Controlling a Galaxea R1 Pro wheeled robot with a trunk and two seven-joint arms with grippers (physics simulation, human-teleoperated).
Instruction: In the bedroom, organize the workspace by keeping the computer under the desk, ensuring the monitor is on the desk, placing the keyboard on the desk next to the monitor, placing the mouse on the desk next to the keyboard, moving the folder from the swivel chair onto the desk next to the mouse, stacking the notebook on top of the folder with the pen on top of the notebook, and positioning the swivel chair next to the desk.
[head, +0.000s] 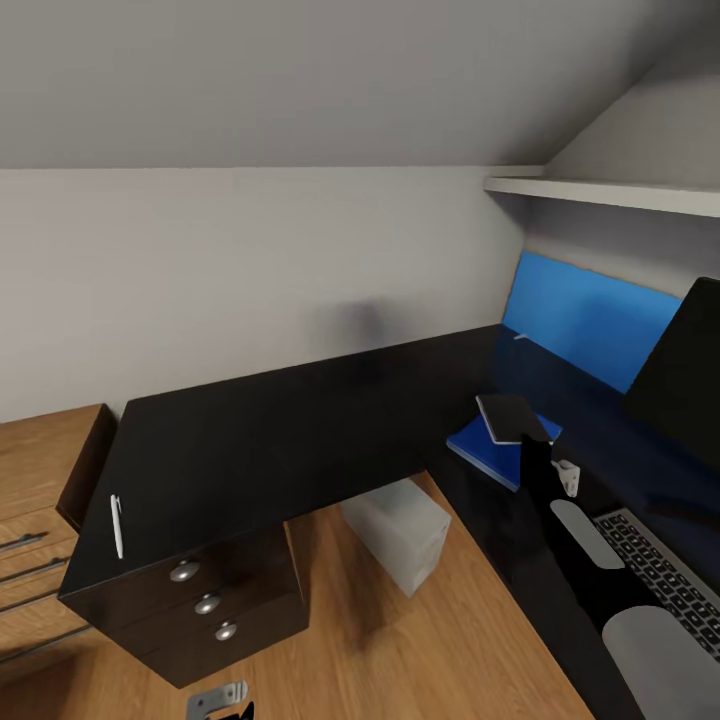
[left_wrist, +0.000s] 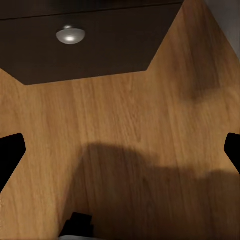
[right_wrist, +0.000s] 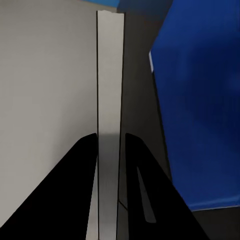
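The right gripper (head: 533, 442) is clamped on the small thin dark grey notebook (head: 511, 416). In the right wrist view its two black fingers (right_wrist: 86, 150) pinch the notebook (right_wrist: 110, 75) from both faces, so it shows edge-on as a narrow pale strip running straight out from the jaws. Gripping by the near edge looks chosen to leave the rest of the cover free to come down flat. In the head view the notebook sits over the far part of the flat bright blue folder (head: 487, 455), which lies on the right wing of the large glossy black L-shaped desk (head: 300, 420), between the inner corner and the slim dark-keyed keyboard (head: 662, 570). I cannot tell whether notebook and folder touch yet. The notebook's long axis points away from the gripper toward the desk's back corner, roughly in line with the arm. The thin white stick pen (head: 117, 526) lies well apart on the desk's left wing, near its front edge above the black drawer unit (head: 205, 605), its length running front to back. The plain grey-white tower computer (head: 398, 530) stands under the desk. The left gripper (head: 228, 700) hangs low before the drawers, its jaws spread wide over the wood plank floor (left_wrist: 125, 125), holding nothing and apparently free for the pen.
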